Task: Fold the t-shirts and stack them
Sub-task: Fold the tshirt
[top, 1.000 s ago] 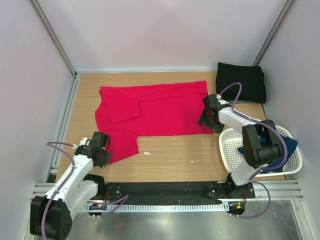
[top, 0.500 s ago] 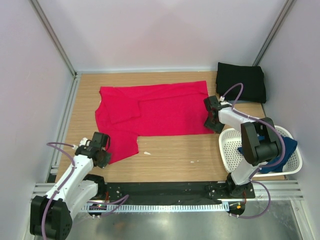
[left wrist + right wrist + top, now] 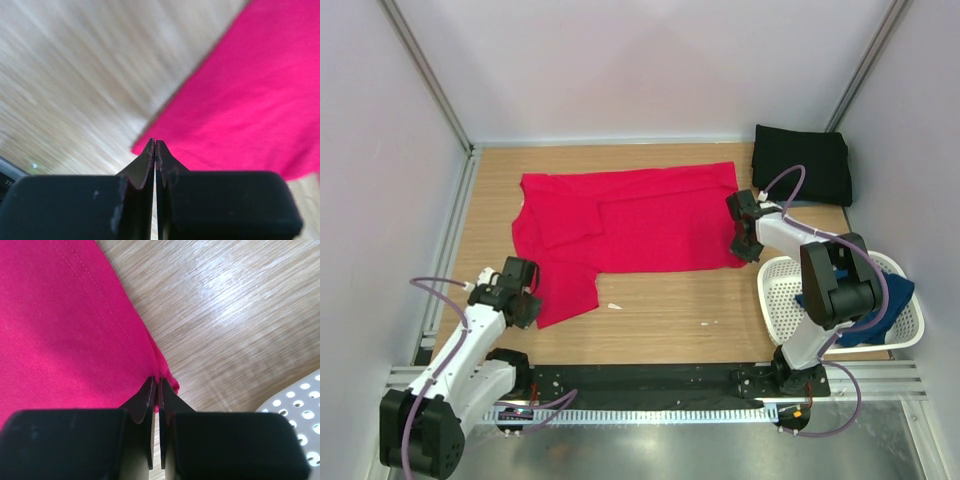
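Right fingers [image 3: 144, 402] are closing on one near corner and left fingers [image 3: 145, 161] pinch the other of the half-folded red t-shirt [image 3: 640, 225] between them; black t-shirt [image 3: 802, 165] lies folded beyond the right fingers, navy t-shirt [image 3: 900, 290] awaits in basket [image 3: 772, 288].

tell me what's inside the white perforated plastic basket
A dark navy blue cloth t-shirt lies bunched in the white perforated plastic basket, spilling over its right rim. The right arm covers the basket's middle with its black link, so anything beneath it cannot be seen.

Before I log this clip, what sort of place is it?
Probably a lab robot cell: plain white walls on metal framing, a wooden tabletop, a left arm and right arm bolted at its near edge.
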Available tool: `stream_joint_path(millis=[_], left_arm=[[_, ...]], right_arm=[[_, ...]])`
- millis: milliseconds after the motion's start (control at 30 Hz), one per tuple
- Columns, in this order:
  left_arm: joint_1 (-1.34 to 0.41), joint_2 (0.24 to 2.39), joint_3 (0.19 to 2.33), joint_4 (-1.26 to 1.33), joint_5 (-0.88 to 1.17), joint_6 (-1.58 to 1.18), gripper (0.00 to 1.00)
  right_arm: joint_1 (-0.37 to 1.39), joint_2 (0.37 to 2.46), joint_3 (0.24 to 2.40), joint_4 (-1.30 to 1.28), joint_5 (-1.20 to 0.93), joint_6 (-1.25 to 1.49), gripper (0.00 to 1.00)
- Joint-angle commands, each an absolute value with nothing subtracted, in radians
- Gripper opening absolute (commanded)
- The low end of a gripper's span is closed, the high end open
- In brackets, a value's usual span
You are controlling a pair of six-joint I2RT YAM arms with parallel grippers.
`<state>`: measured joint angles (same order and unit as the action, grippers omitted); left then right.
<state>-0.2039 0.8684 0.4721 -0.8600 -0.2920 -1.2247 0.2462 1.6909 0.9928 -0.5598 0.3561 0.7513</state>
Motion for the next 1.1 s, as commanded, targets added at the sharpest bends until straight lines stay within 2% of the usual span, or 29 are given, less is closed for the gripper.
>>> stream_joint_path(millis=[0,167,467,567,667,733,833,1067], left_arm=[[-0.206,0.876,0.583,-0.854,-0.347,-1.203,0.00],[-0.209,0.910,0.672,-0.864,-0.386,-1.145,0.00],[-0.209,0.969,0.755,-0.933,-0.380,-1.124,0.00],[-0.207,0.947,0.651,-0.905,-0.336,-1.141,0.10],[-0.207,0.920,0.582,-0.890,-0.293,-1.175,0.45],[-0.207,0.908,0.542,-0.902,-0.263,-1.195,0.52],[-0.206,0.896,0.502,-0.917,-0.252,-1.210,0.54],[-0.209,0.908,0.437,-0.862,-0.229,-1.213,0.51]], right_arm=[[0.238,1.681,1.038,-0.594,0.371,0.735,0.07],[0.236,1.707,1.112,-0.612,0.353,0.689,0.01],[0.238,1.730,1.206,-0.632,0.348,0.638,0.01],[0.238,1.741,1.192,-0.624,0.344,0.634,0.01],[0.236,1.750,1.183,-0.629,0.348,0.632,0.01],[0.236,1.746,1.172,-0.626,0.348,0.630,0.01],[0.236,1.743,1.160,-0.620,0.341,0.635,0.01],[0.236,1.738,1.146,-0.624,0.351,0.638,0.01]])
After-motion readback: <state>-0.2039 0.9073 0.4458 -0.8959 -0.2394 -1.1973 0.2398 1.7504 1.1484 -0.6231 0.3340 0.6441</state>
